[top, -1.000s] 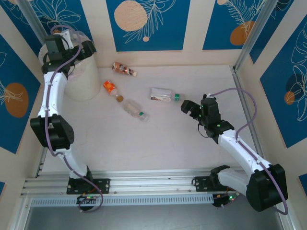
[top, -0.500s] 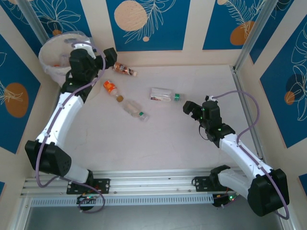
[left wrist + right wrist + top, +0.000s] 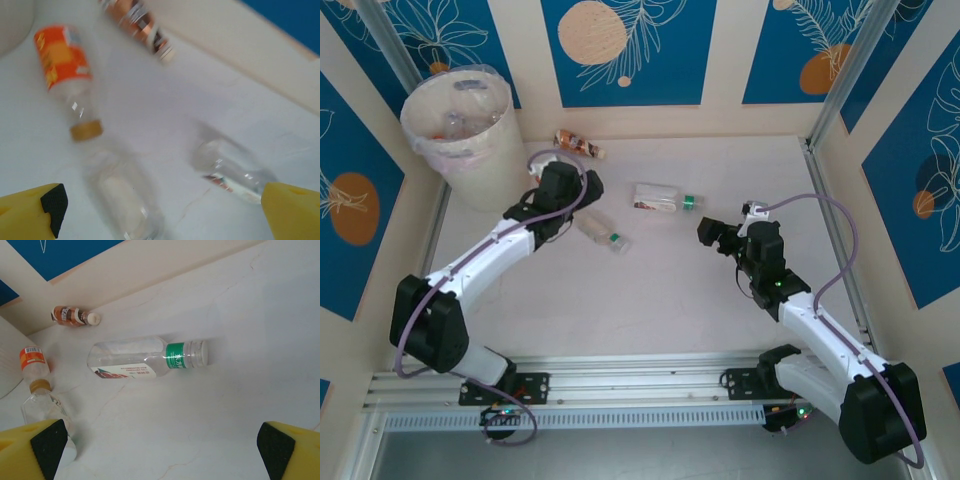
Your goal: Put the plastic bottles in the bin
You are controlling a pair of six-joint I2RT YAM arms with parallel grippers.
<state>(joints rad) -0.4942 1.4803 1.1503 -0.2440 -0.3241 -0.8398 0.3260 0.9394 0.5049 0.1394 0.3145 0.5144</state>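
The cream bin (image 3: 455, 150) stands at the far left corner with bottles inside. Three bottles lie on the table in the top view: a brown-labelled one (image 3: 578, 145), a clear one (image 3: 602, 232) and a green-necked one (image 3: 665, 198). My left gripper (image 3: 575, 188) hovers open beside the clear bottle. Its wrist view, blurred, shows an orange-labelled bottle (image 3: 62, 60), the brown one (image 3: 137, 22) and the clear one (image 3: 125, 200) between the open fingers (image 3: 30, 212). My right gripper (image 3: 715, 232) is open, short of the green-necked bottle (image 3: 147, 357), with nothing between its fingers.
A raised wall runs along the table's far edge (image 3: 670, 120), and a metal post (image 3: 835, 100) stands at the far right corner. Bare tabletop (image 3: 640, 300) lies between the bottles and the arm bases.
My left arm has swung from over the bin down and right to the bottles on the table, uncovering the bin. The right gripper has barely shifted.
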